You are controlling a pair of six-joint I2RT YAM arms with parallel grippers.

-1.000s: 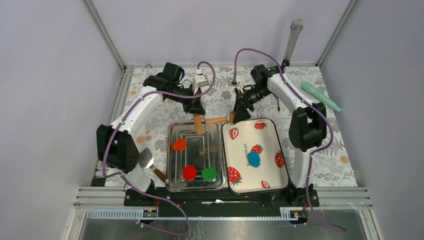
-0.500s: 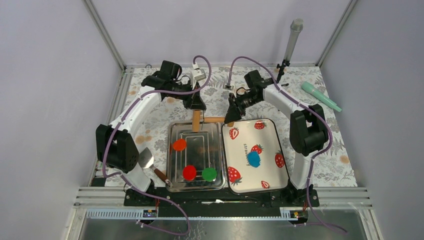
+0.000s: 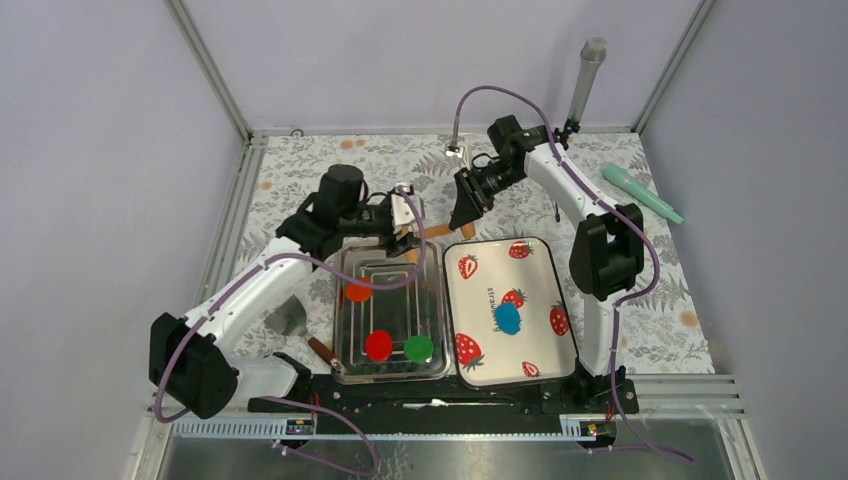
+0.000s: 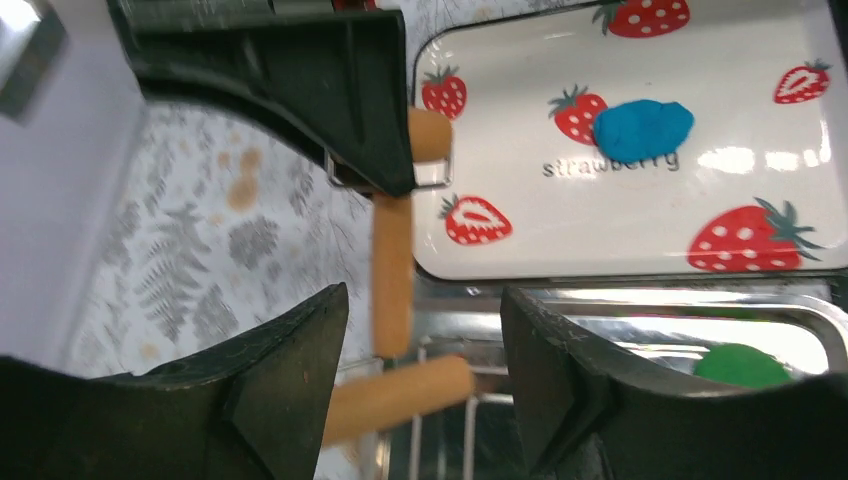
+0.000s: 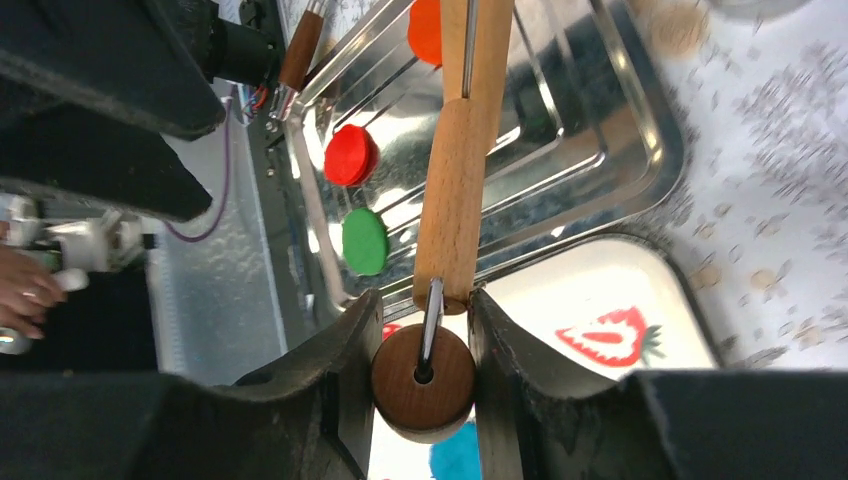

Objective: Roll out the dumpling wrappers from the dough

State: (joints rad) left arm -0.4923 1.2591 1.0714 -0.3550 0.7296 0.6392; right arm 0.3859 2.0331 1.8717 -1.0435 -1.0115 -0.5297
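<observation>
Well, the table wears a grey floral cloth (image 3: 300, 180) inside a booth of pale lilac panels and aluminium posts; a steel tray (image 3: 340, 300) and a strawberry-print tray (image 3: 540, 280) sit side by side at the near edge. The dough (image 3: 508, 318) lies as a small blue blob on the strawberry-print tray, apart from both arms; an orange disc (image 3: 358, 290), a red disc (image 3: 378, 345) and a green disc (image 3: 418, 348) lie in the steel one. A scraper (image 3: 290, 318) rests left of the trays; a teal cylinder (image 3: 642, 193) and a grey pole (image 3: 586, 70) occupy the far right. The right gripper (image 5: 425, 297) pinches a round wooden end of the pastry roller (image 5: 455, 200); the left gripper (image 4: 422, 298) stands wide, its jaws astride the wood. From overhead the roller is mostly hidden under the grippers and cable; whether it touches the steel tray, I cannot tell.
</observation>
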